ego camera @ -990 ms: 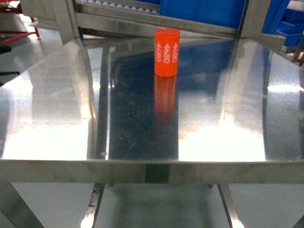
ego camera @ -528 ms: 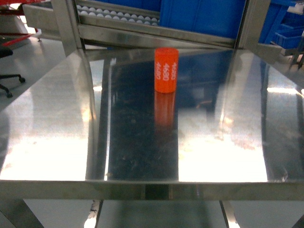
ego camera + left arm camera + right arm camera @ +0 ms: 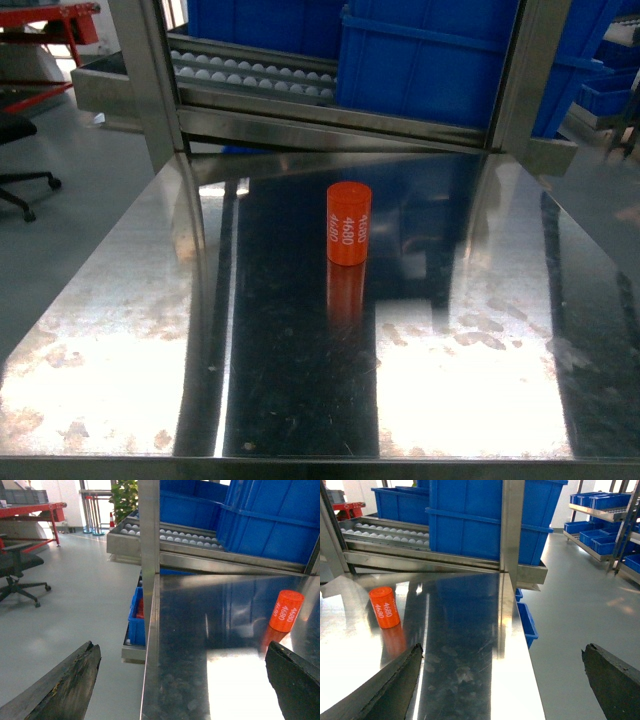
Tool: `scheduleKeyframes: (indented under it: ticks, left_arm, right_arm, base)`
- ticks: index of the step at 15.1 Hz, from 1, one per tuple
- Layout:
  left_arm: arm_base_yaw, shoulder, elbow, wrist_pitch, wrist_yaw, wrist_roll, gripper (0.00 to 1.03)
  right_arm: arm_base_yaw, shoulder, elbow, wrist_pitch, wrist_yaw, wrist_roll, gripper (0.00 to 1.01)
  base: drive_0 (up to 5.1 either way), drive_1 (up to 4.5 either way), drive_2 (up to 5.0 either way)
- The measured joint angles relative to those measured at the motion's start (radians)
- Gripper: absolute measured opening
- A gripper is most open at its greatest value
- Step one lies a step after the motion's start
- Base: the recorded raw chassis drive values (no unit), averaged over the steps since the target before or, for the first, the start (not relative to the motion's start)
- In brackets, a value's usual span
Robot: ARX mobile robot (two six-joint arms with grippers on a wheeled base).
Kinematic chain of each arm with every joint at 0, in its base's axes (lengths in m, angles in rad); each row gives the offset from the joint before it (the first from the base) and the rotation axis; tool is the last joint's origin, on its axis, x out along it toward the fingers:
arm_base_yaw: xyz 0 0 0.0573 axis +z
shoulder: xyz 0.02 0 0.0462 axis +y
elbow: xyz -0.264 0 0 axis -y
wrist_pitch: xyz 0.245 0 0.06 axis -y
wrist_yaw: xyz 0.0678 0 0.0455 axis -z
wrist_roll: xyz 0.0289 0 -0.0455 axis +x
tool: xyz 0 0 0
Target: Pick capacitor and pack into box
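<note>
The capacitor (image 3: 348,224), a small orange-red cylinder with white "4680" printing, stands upright near the back middle of the shiny steel table (image 3: 480,380). In the left wrist view the capacitor (image 3: 286,611) is far right, ahead of the right fingertip. My left gripper (image 3: 182,652) is open and empty, straddling the table's left edge. In the right wrist view the capacitor (image 3: 384,607) is at the left, beyond the left fingertip. My right gripper (image 3: 502,652) is open and empty over the table's right edge. Neither gripper shows in the head view. The box is out of view.
A steel rack with a roller conveyor (image 3: 250,75) and large blue bins (image 3: 430,60) rises right behind the table. Steel uprights (image 3: 150,90) stand at the back corners. Smaller blue bins (image 3: 136,615) sit low beside the table. An office chair (image 3: 15,575) stands on the floor at left.
The head view has shifted: the capacitor now sits lower in the frame, the table's front edge has dropped to the very bottom, and more of the rack shows. The capacitor stays in place on the table.
</note>
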Motion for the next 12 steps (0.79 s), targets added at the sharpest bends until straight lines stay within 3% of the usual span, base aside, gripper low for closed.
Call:
scheduleKeyframes:
  ticks: [12]
  left_arm:
    - [0.0, 0.0, 0.0, 0.0, 0.0, 0.0, 0.98]
  right_arm:
    - [0.0, 0.0, 0.0, 0.0, 0.0, 0.0, 0.98]
  base:
    - [0.0, 0.0, 0.0]
